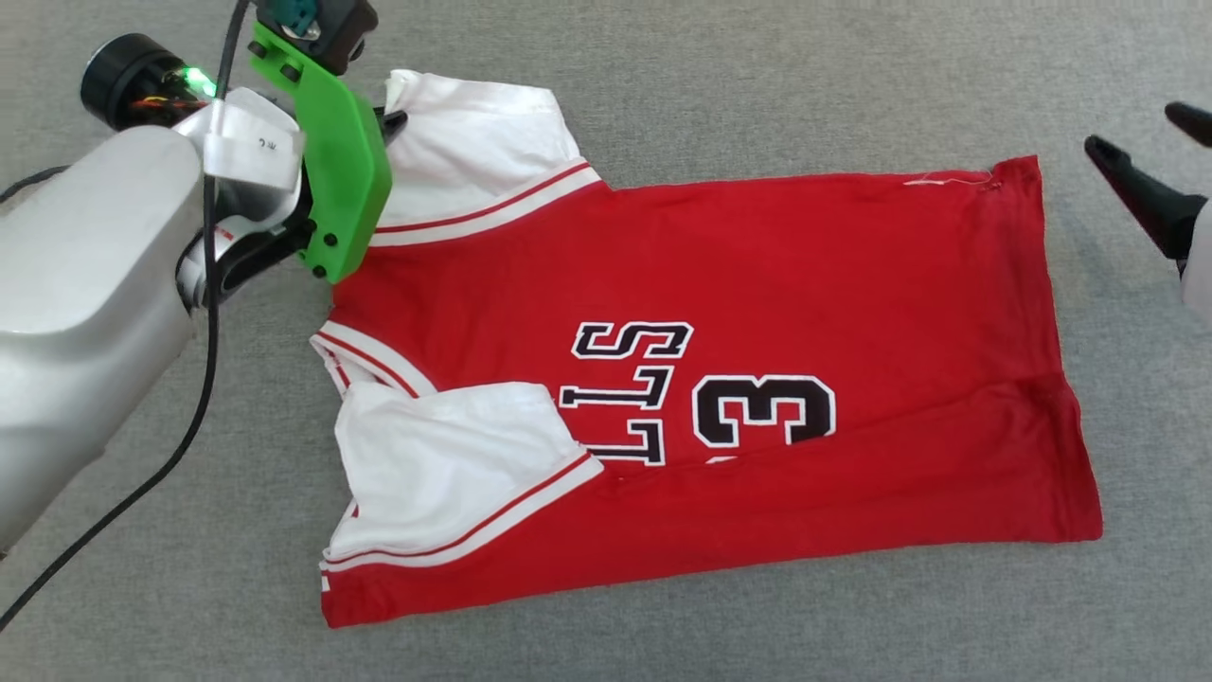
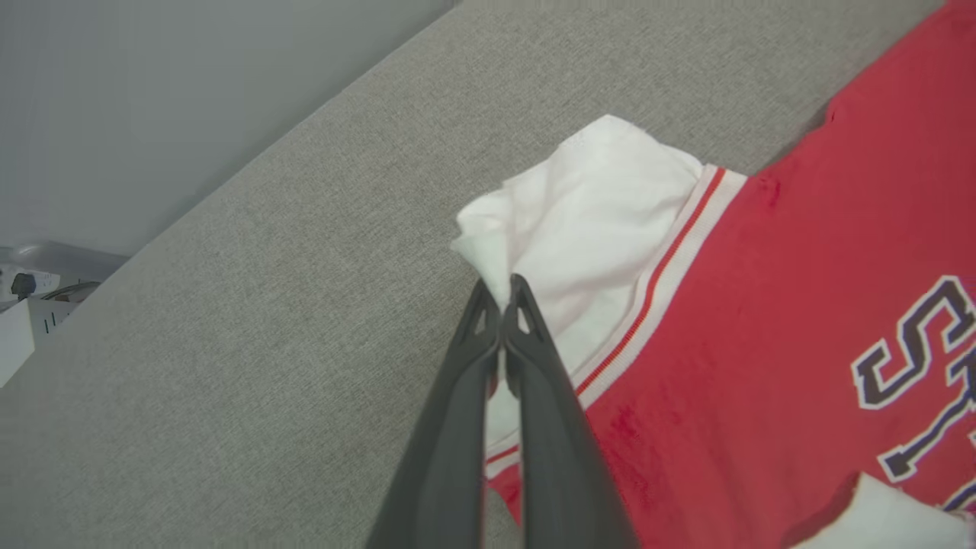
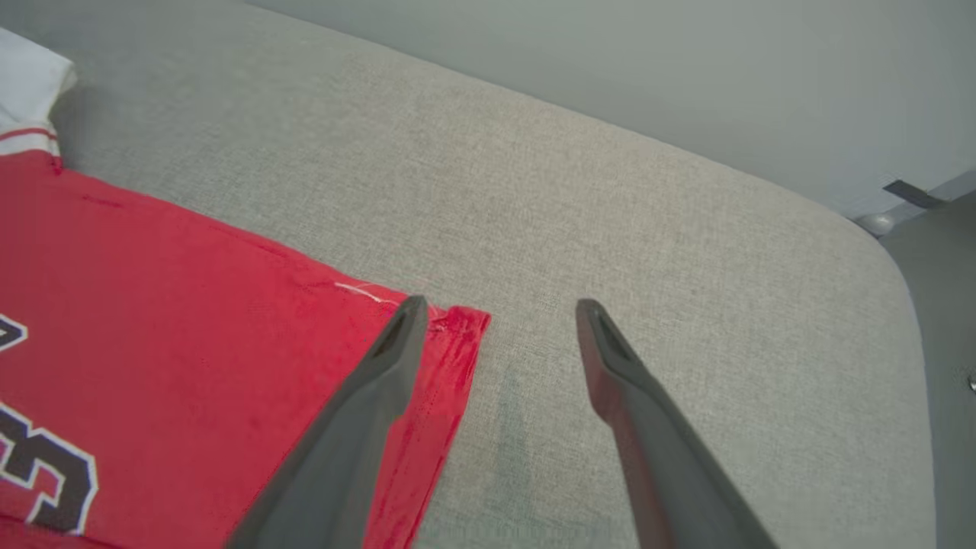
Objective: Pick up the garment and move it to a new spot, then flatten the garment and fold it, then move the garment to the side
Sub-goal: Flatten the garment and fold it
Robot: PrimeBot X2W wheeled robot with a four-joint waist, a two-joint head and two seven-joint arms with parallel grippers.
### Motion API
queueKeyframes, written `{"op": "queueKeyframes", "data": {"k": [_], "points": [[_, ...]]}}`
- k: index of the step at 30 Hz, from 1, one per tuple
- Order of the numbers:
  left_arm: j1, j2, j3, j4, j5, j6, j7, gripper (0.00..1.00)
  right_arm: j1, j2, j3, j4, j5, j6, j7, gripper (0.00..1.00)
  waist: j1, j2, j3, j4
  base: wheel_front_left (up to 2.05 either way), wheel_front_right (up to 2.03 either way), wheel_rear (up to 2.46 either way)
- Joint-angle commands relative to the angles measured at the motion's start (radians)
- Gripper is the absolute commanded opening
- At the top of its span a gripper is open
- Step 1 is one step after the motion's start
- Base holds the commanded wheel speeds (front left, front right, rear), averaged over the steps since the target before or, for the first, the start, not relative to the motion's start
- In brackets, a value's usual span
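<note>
Grey fabric (image 1: 663, 95) lies open around the garment (image 1: 757, 284); left fingers (image 2: 457, 427) pinch its sleeve edge (image 2: 488, 244), right fingers (image 3: 358, 412) gape.

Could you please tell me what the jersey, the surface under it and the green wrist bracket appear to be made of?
The jersey: soft knit fabric, matte; it creases and bunches where the left gripper pinches its white sleeve. The surface: grey woven upholstery cloth, fine weave visible. The green bracket: probably hard plastic, smooth, moulded or printed.
</note>
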Motion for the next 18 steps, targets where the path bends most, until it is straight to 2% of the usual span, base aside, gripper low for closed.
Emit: {"op": "queueKeyframes", "data": {"k": [1,4,10,18], "points": [[0.021,0.008,-0.002,-0.020,0.012,0.004,-0.016,0.00,-0.029,-0.007,0.023,0.029,0.028,-0.001,0.049,1.00,0.0000,0.0000,-0.020,0.034,0.00,0.00,0.00],[0.036,0.015,-0.005,-0.070,0.027,0.022,-0.037,0.00,-0.078,-0.013,0.069,0.098,0.070,-0.001,0.147,1.00,0.0000,0.0000,-0.011,0.054,0.00,0.00,0.00],[0.046,0.032,-0.006,-0.149,0.053,0.057,-0.061,0.00,-0.164,0.009,0.136,0.239,0.080,-0.001,0.237,1.00,0.0000,0.0000,0.024,0.081,0.00,0.00,0.00],[0.033,0.034,0.005,-0.206,0.068,0.081,-0.081,0.00,-0.215,0.105,0.157,0.439,0.119,-0.001,0.210,1.00,0.0000,0.0000,0.067,0.100,0.00,0.00,0.00]]}}
